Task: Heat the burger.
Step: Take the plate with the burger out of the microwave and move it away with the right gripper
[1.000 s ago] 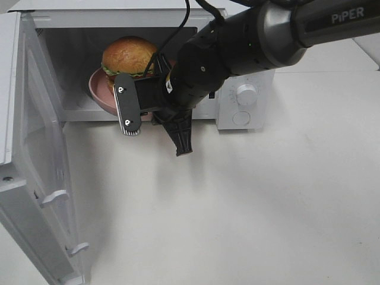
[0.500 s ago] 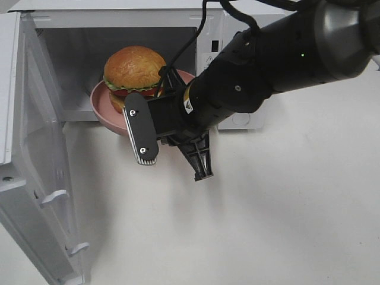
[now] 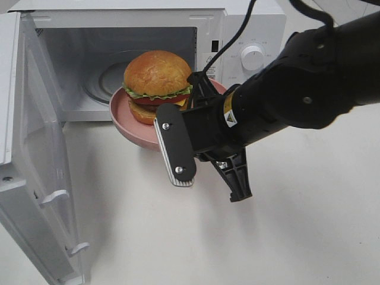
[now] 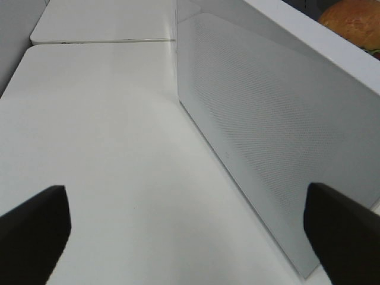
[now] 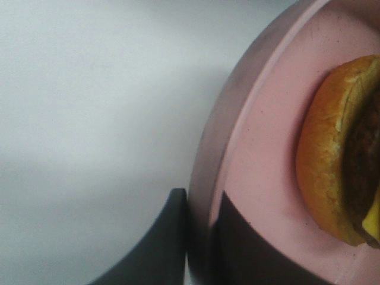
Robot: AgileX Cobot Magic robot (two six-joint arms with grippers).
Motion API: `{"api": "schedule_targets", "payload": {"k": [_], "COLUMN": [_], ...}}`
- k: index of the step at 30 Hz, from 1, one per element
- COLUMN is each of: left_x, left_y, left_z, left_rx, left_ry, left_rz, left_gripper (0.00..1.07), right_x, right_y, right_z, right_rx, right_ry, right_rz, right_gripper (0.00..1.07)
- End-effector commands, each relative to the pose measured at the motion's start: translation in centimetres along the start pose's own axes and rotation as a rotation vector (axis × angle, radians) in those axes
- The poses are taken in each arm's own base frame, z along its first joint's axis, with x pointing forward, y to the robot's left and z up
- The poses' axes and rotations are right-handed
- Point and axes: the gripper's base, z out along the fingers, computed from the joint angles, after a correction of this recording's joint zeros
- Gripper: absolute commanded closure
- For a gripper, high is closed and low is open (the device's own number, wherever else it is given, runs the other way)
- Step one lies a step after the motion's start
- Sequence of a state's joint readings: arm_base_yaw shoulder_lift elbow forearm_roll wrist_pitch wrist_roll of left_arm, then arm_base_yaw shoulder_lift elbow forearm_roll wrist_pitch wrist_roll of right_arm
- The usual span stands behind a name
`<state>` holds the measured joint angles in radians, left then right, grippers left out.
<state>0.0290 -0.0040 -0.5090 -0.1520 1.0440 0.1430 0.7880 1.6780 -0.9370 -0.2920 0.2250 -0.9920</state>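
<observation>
- The burger (image 3: 157, 80): a round, glossy golden-brown bun over a green lettuce frill, a red tomato layer and a corner of yellow cheese; the lower bun sits flat on a pink plate (image 3: 127, 122).
- In the right wrist view the lower bun of the burger (image 5: 323, 160) lies inside the plate's raised rim (image 5: 237, 136), apart from the rim, with bare pink plate between them.
- Position: plate and burger are held in the air just in front of the microwave (image 3: 237, 35) opening, partly over the sill, above the bench (image 3: 297, 237).
- The right pincer (image 5: 199, 228) is closed on the plate's rim, one finger outside the rim and one inside; in the high view the black arm hides the pinch itself.
- The left pincer (image 4: 190, 231) stands wide open, holding nothing; its two dark fingertips (image 4: 35, 222) frame bare bench beside the microwave's open door (image 4: 267, 136).
- Edges: the microwave door (image 3: 35, 154) is swung fully open at the left of the high view, leaving the cavity mouth unobstructed; a glass turntable (image 3: 104, 80) shows inside, behind the plate.
- Open room: the white bench in front of and to the right of the microwave is broad and flat.
- Surface: matte white bench, evenly lit, with soft shadows under the arm and plate; a second white tabletop (image 4: 101, 21) adjoins it in the left wrist view.
</observation>
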Motion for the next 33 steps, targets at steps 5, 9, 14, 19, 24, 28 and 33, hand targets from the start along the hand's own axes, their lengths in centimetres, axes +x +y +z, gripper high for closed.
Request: {"api": "schedule_targets", "payload": {"k": [5, 9, 14, 19, 24, 28, 33], "left_x": [0.1, 0.1, 0.1, 0.1, 0.1, 0.1, 0.1], "left_y": [-0.1, -0.1, -0.1, -0.1, -0.1, -0.1, -0.1], "left_z": [-0.2, -0.2, -0.2, -0.2, -0.2, -0.2, -0.2], "left_rx": [0.001, 0.001, 0.001, 0.001, 0.001, 0.001, 0.001], "left_ry": [-0.022, -0.022, -0.022, -0.022, -0.022, -0.022, -0.022], "left_rz": [-0.001, -0.001, -0.001, -0.001, -0.001, -0.001, -0.001], "left_gripper": [0.07, 0.07, 0.07, 0.07, 0.07, 0.07, 0.07], "right_x": [0.6, 1.4, 2.2, 3.1, 3.8, 4.2, 5.2], "right_y": [1.4, 3.3, 5.1, 6.9, 8.6, 9.4, 10.2], "right_z": [-3.9, -6.0, -7.8, -9.1, -10.2, -10.8, -12.2], "right_rx": [0.085, 0.102, 0.11, 0.093, 0.085, 0.08, 0.087], "right_ry": [-0.039, -0.044, -0.038, -0.015, -0.002, 0.012, 0.075], "right_rz": [0.004, 0.006, 0.005, 0.012, 0.048, 0.072, 0.123], "right_gripper": [1.07, 1.07, 1.07, 1.07, 1.07, 1.07, 1.07]}}
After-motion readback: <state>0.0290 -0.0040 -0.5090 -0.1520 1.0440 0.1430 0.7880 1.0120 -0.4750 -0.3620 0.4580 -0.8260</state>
